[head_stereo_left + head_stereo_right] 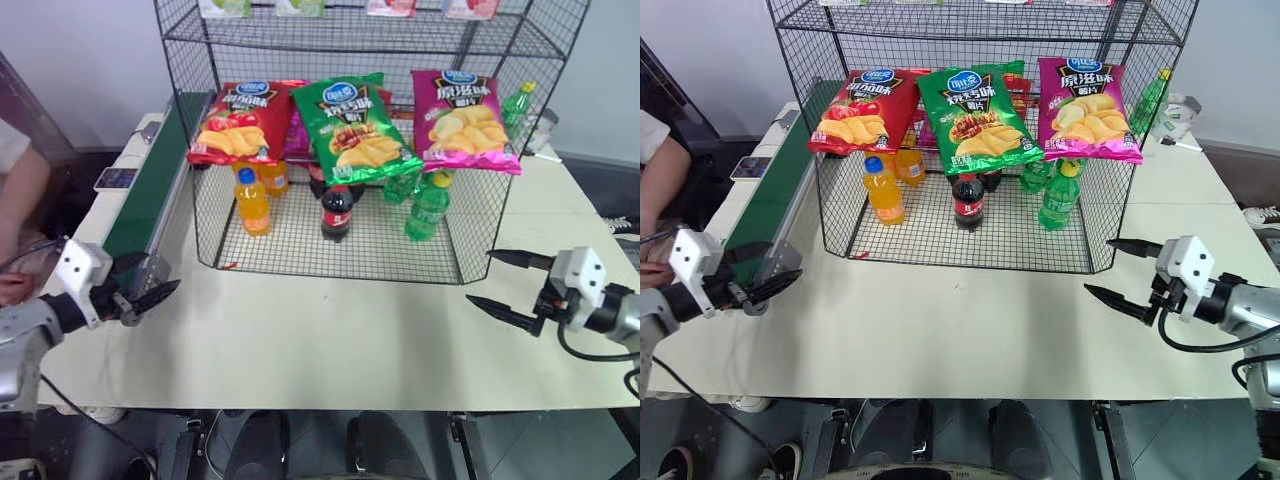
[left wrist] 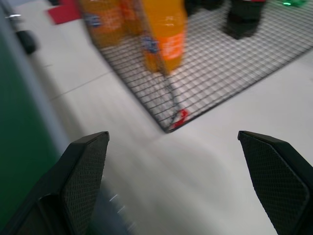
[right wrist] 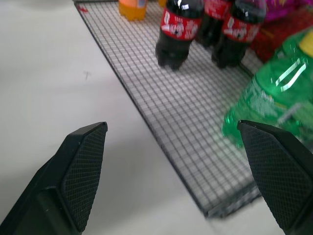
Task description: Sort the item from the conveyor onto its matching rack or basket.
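The pale desk (image 1: 330, 340) fills the space before a white wall, carrying the tall black wire rack (image 1: 360, 150). The dark-green conveyor (image 1: 150, 190) runs along the rack's left side, its belt bare. The green crisps bag (image 1: 352, 125) already lies on the rack's middle tier, between a red bag (image 1: 238, 122) and a magenta bag (image 1: 463, 118), above bottles on the bottom grid. The placing looks done, so the sound move is keeping both arms low and wide, away from the mesh. The left tool (image 1: 150, 298) and right tool (image 1: 510, 285) stand wide apart, empty. A person's arm (image 1: 22, 215) shows at the far left.
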Robot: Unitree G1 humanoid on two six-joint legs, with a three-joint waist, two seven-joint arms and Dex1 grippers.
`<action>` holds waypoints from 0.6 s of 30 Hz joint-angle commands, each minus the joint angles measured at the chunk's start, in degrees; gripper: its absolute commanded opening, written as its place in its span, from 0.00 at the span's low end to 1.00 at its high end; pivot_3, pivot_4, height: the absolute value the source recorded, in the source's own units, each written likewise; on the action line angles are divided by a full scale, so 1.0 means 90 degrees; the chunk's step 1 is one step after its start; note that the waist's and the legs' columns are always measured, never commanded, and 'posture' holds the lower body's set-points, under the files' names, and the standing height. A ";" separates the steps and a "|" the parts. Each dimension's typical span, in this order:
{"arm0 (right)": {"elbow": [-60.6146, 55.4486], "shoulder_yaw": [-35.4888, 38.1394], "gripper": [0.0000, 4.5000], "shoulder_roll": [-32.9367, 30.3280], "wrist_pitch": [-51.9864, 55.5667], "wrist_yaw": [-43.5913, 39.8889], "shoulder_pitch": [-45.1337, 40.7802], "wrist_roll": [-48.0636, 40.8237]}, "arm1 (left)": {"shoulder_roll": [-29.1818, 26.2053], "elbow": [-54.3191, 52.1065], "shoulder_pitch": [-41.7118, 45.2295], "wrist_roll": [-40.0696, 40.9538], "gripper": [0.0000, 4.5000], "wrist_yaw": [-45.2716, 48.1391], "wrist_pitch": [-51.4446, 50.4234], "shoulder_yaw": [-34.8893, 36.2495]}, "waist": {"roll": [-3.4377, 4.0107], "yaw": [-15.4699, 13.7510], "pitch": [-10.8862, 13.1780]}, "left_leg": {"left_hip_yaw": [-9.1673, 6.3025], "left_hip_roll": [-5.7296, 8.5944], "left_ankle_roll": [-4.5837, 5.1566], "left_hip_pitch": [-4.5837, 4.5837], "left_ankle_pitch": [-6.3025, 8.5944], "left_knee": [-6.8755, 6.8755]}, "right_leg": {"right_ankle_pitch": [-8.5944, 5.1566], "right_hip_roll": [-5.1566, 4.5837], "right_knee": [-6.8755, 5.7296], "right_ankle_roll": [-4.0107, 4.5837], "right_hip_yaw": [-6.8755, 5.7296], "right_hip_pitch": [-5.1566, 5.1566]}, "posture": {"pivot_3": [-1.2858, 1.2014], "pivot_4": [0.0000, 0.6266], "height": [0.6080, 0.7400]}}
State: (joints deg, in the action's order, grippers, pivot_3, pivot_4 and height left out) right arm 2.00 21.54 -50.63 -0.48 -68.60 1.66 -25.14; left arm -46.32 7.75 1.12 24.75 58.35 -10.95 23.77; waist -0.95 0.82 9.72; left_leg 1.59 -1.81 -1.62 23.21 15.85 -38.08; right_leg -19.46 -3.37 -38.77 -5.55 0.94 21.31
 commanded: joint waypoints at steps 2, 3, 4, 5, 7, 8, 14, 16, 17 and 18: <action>0.0251 0.0390 0.99 -0.0168 -0.0242 -0.0146 0.0018 -0.0061 | -0.0100 -0.0065 0.0043 0.0229 1.00 0.0011 0.0137 0.0390 | 0.0000 -0.0008 0.0000 | 0.0000 0.0000 0.0000 -0.0002 0.0000 0.0000 | 0.0000 0.0000 0.0000 0.0000 -0.0001 -0.0002 | 0.52 0.24 0.99; 0.0270 0.0376 0.99 -0.0151 -0.0254 -0.0149 0.0008 -0.0051 | -0.0086 -0.0125 0.0018 0.0228 1.00 -0.0016 0.0135 0.0389 | 0.0000 -0.0002 0.0000 | -0.0001 0.0000 0.0000 -0.0002 0.0000 0.0000 | 0.0000 0.0000 0.0000 0.0000 -0.0001 -0.0002 | 0.52 0.24 0.99; 0.0303 0.0361 0.99 -0.0132 -0.0259 -0.0134 -0.0019 -0.0041 | -0.0101 -0.0185 -0.0026 0.0151 1.00 -0.0088 0.0127 0.0364 | 0.0000 -0.0001 0.0000 | 0.0000 0.0000 0.0000 -0.0003 0.0000 0.0000 | 0.0000 0.0000 0.0000 0.0000 0.0000 -0.0003 | 0.52 0.24 0.99; 0.0340 0.0338 0.99 -0.0121 -0.0271 -0.0118 -0.0055 -0.0024 | -0.0123 -0.0207 -0.0039 0.0099 1.00 -0.0145 0.0069 0.0332 | 0.0000 0.0000 0.0000 | 0.0000 0.0000 0.0000 -0.0003 0.0000 0.0000 | 0.0000 0.0000 0.0000 0.0000 0.0000 -0.0003 | 0.52 0.24 0.99; 0.0374 0.0302 0.99 -0.0103 -0.0276 -0.0087 -0.0109 -0.0009 | -0.0172 -0.0117 0.0024 -0.0055 1.00 -0.0323 -0.0027 0.0249 | 0.0000 0.0016 0.0000 | 0.0000 -0.0001 0.0000 -0.0004 0.0000 0.0000 | 0.0000 0.0001 0.0000 0.0000 0.0001 -0.0002 | 0.52 0.24 0.99; 0.0372 0.0283 0.99 -0.0095 -0.0273 -0.0074 -0.0127 -0.0004 | -0.0177 -0.0074 0.0065 -0.0032 1.00 -0.0299 -0.0036 0.0247 | 0.0000 0.0020 0.0000 | 0.0000 -0.0001 0.0000 -0.0004 0.0000 0.0000 | 0.0000 0.0002 -0.0001 0.0000 0.0001 -0.0002 | 0.52 0.24 0.99; 0.0247 0.0208 0.99 -0.0019 -0.0268 0.0048 -0.0159 0.0023 | -0.0177 0.0189 0.0395 0.0405 1.00 0.0406 0.0166 0.0408 | 0.0000 0.0006 0.0000 | 0.0001 -0.0001 0.0000 -0.0004 0.0000 0.0000 | 0.0000 0.0002 -0.0002 0.0000 0.0001 -0.0002 | 0.52 0.24 0.99; 0.0179 0.0227 0.99 0.0013 -0.0293 0.0069 -0.0058 0.0032 | -0.0277 0.0228 0.0448 0.0448 1.00 0.0573 0.0082 0.0379 | 0.0000 0.0005 0.0000 | 0.0001 -0.0001 0.0000 -0.0004 0.0000 0.0000 | 0.0000 0.0002 -0.0002 0.0000 0.0001 -0.0002 | 0.52 0.24 0.99; 0.0163 0.0231 0.99 0.0021 -0.0296 0.0080 -0.0032 0.0034 | -0.0302 0.0252 0.0468 0.0466 1.00 0.0646 0.0074 0.0379 | 0.0000 0.0005 0.0000 | 0.0001 -0.0001 0.0000 -0.0003 0.0000 0.0000 | 0.0000 0.0003 -0.0002 0.0000 0.0001 -0.0001 | 0.52 0.24 0.99; 0.0160 0.0235 0.99 0.0021 -0.0301 0.0089 -0.0011 0.0043 | -0.0324 0.0276 0.0479 0.0456 1.00 0.0677 0.0104 0.0383 | 0.0000 0.0005 0.0000 | 0.0001 -0.0001 0.0000 -0.0004 0.0000 0.0000 | 0.0000 0.0003 -0.0002 0.0000 0.0001 -0.0001 | 0.52 0.24 0.99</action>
State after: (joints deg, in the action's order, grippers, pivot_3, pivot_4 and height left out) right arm 4.83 22.72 -50.52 -2.12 -68.09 1.47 -24.43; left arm -47.96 10.34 4.90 27.93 63.53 -10.68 25.59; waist -0.94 0.86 9.72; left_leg 1.60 -1.82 -1.62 23.18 15.85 -38.08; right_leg -19.46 -3.34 -38.79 -5.55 0.95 21.31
